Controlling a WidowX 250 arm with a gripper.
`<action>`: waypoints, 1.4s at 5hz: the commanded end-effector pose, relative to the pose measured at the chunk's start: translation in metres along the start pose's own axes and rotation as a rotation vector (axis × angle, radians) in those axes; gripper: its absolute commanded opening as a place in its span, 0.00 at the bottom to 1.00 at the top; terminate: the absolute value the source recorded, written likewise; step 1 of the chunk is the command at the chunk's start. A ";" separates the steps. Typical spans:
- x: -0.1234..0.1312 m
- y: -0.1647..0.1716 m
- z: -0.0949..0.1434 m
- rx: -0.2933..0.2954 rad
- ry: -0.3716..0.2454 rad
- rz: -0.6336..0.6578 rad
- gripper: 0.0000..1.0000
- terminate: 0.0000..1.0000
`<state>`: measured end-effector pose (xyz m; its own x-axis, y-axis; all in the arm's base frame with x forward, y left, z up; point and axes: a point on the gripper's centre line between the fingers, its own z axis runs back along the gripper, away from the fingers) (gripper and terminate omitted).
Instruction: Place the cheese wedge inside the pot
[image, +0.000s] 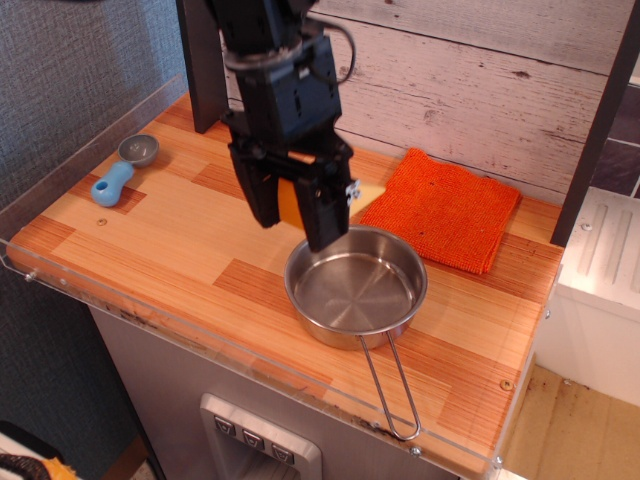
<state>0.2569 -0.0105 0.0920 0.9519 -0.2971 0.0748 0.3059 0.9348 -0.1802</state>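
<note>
Gripper is clamped on the cheese wedge – yellow-orange shows between the fingers, w/ a pale tip poking out the right side. It hangs just above the pot's back-left rim, not yet over the bowl. To do it well: shift toward the bowl's middle, drop low inside the rim, then let go – releasing here prob. lands the wedge on the rim or the surface.

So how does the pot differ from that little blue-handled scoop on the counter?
The pot is far larger than the scoop. Its handle is a long thin wire loop; the scoop's is short, solid and blue. The pot sits near the front edge beside the gripper; the scoop lies far left. Both have shiny, empty metal bowls.
</note>
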 end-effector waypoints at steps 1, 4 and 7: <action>0.007 0.001 -0.014 0.045 -0.005 -0.054 0.00 0.00; 0.002 0.047 0.050 0.092 -0.125 0.057 1.00 0.00; 0.007 0.137 0.090 0.177 -0.083 0.084 1.00 0.00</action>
<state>0.2985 0.1293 0.1368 0.9748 -0.1928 0.1120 0.1986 0.9791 -0.0427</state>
